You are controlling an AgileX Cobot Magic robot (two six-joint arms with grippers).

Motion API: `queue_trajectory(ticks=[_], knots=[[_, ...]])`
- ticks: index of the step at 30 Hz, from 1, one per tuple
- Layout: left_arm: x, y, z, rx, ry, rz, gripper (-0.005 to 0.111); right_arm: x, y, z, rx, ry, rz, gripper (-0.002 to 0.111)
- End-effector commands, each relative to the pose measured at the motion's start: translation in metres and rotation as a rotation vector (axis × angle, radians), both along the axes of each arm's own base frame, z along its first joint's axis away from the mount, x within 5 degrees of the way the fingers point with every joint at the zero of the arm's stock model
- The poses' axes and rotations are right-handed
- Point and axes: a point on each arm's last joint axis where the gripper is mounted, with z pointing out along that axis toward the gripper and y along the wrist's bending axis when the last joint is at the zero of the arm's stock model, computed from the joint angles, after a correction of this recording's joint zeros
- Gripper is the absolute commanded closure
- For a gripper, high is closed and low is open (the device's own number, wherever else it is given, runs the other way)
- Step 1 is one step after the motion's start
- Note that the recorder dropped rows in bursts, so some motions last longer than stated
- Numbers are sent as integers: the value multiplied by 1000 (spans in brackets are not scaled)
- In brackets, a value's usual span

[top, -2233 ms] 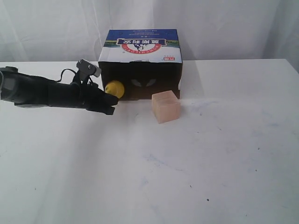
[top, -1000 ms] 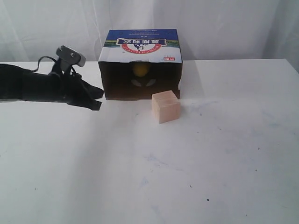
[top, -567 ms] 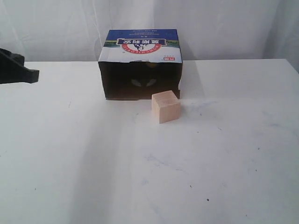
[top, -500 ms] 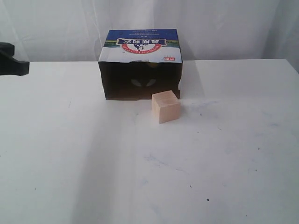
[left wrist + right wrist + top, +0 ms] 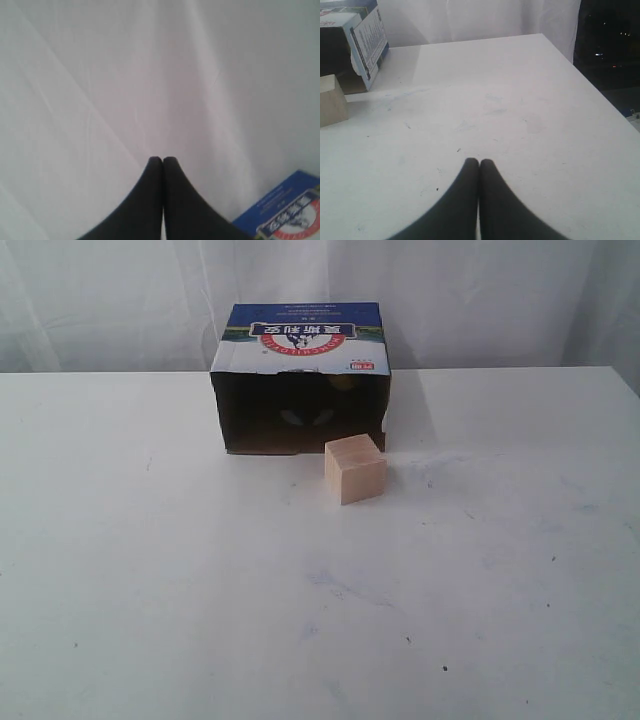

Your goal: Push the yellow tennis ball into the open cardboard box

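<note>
Left gripper [image 5: 163,160] has quit the exterior view, jaws clenched like the right gripper [image 5: 479,161]; one open cardboard box [image 5: 300,332], one cube [image 5: 354,469] at its 5 o'clock.

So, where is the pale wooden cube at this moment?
In the exterior view the pale wooden cube stands on the white table, just before the right corner of the open brown cardboard box.

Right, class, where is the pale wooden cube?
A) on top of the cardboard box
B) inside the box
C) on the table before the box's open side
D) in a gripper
C: the wooden cube stands on the table in front of the open cardboard box, near its right end.
</note>
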Motion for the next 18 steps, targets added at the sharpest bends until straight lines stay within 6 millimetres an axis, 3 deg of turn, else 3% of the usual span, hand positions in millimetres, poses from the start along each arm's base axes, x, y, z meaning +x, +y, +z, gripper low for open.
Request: queue_trajectory(ticks=[1, 8, 18], knots=[[-14, -15, 16, -33, -24, -202, 107, 0, 0, 0, 3, -11, 0, 108], [-1, -28, 6, -261, 132, -418, 107, 0, 0, 0, 3, -11, 0, 108], [15, -36, -11, -68, 201, -430, 107, 0, 0, 0, 3, -11, 0, 108]])
